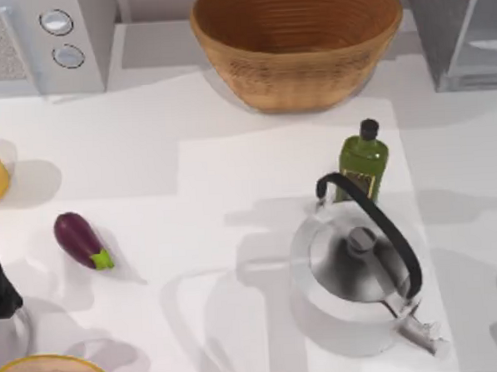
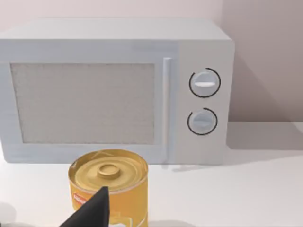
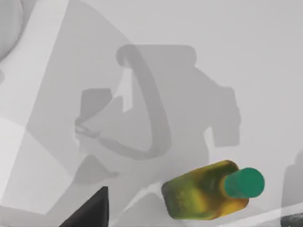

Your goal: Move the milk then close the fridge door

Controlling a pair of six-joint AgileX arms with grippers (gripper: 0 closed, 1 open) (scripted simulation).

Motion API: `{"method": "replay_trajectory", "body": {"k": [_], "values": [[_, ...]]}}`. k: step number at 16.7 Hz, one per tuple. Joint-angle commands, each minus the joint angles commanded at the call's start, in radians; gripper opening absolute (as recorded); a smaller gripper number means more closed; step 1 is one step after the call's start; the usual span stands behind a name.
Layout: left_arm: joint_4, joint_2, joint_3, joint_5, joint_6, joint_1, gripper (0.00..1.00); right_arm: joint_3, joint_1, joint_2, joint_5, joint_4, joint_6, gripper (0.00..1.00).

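Fridge door [image 1: 436,18], a pale grey panel with a lighter edge, stands at the counter's [image 1: 188,156] far right corner, beyond the basket [image 1: 298,46], kettle [image 1: 357,268] and green bottle [image 1: 362,163]. I cannot tell whether the left claw [image 2: 90,213] or right claw [image 3: 90,210] is open or closed.

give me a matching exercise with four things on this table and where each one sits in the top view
Things:
1. wicker basket
2. eggplant
3. kettle
4. microwave

Places:
A. top left corner, two round knobs showing
B. lower right of middle, just in front of the green oil bottle
C. top middle, at the back of the table
D. left side, lying on the white table

Pairs: 1-C, 2-D, 3-B, 4-A
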Motion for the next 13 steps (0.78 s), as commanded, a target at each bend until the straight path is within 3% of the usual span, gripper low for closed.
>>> {"method": "replay_trajectory", "body": {"k": [13], "values": [[0.0,0.0,0.0,0.0,0.0,0.0,1.0,0.291,-0.979,1.126,-0.475,-0.008,-1.031,1.0]]}}
